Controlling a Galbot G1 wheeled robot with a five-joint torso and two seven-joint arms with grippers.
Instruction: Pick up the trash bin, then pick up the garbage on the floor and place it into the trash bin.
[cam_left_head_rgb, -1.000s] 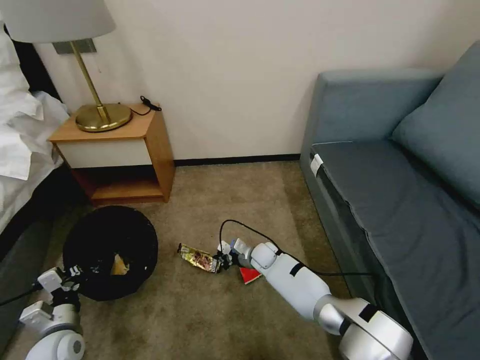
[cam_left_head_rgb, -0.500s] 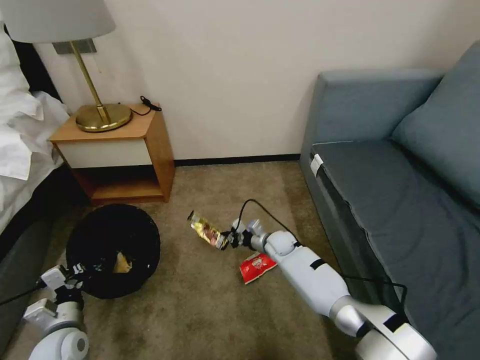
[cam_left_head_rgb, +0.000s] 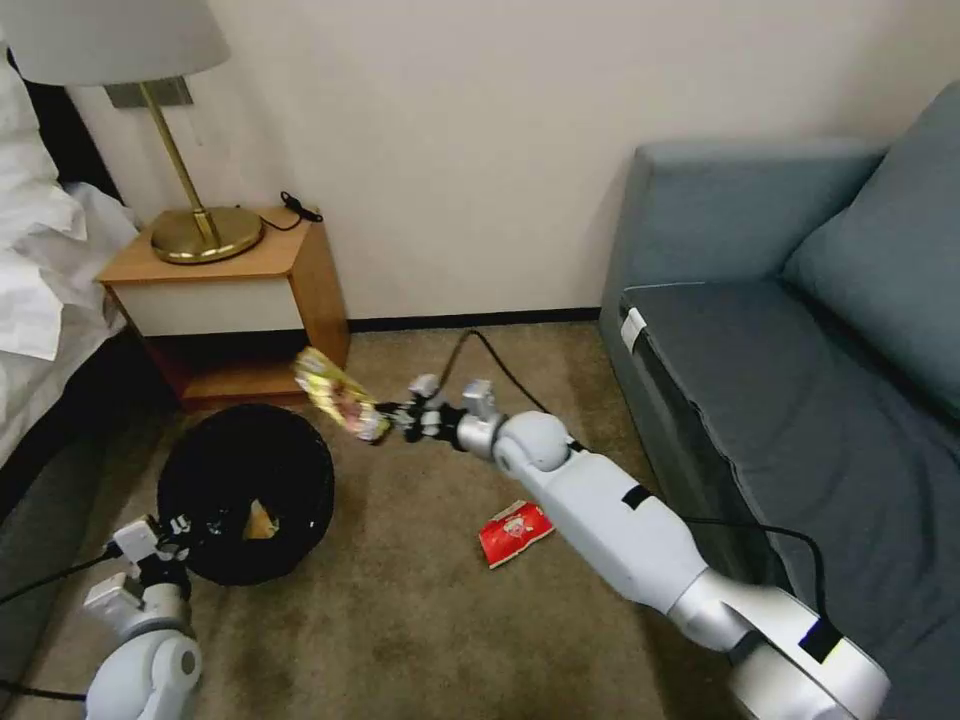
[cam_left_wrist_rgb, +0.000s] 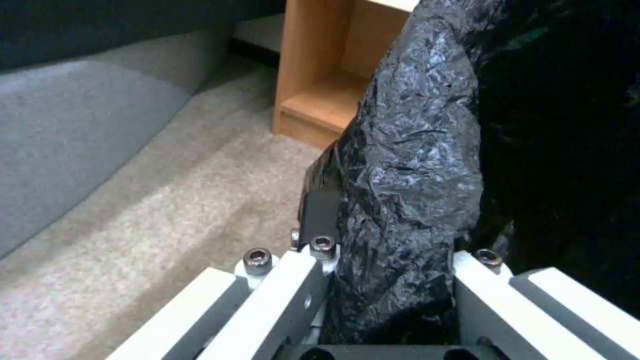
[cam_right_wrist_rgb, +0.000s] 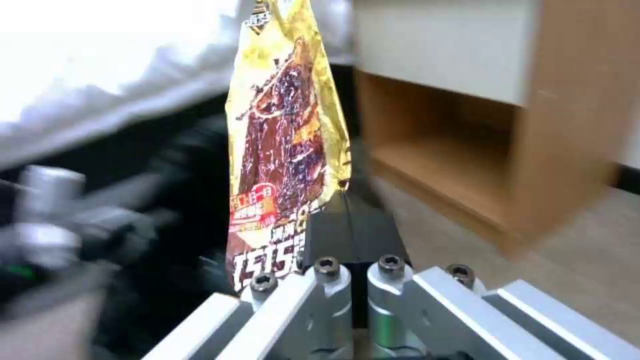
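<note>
The small round black trash bin (cam_left_head_rgb: 245, 490), lined with a crinkly black plastic bag, is held by its near rim in the left pincer (cam_left_head_rgb: 165, 527). In the left wrist view the bag-covered rim (cam_left_wrist_rgb: 407, 190) is seen clamped between the two pincer fingers, so the first step is judged complete. A tan crumpled piece (cam_left_head_rgb: 260, 520) is seen inside the bin and is judged to be litter already deposited.

The gold-brown bar wrapper (cam_left_head_rgb: 340, 395) is gripped at one end by the right pincer (cam_left_head_rgb: 395, 420) and is carried in the air just beside the far right rim of the bin, not yet above the opening. In the right wrist view the wrapper (cam_right_wrist_rgb: 287, 135) is seen standing up from the closed black fingertips (cam_right_wrist_rgb: 350, 230). This piece is judged to be in transfer, with release not yet made.

The flat red snack packet (cam_left_head_rgb: 515, 530) lies on the beige carpet floor (cam_left_head_rgb: 400, 620), well apart from the bin and near the front edge of the grey-blue sofa (cam_left_head_rgb: 800, 380). It is judged to be the item left to collect.

The right arm is extended forward and leftward across the floor, with its wrist roughly level. The left arm is bent low at the near left of the carpet, with the bin tilted toward the robot.
</note>
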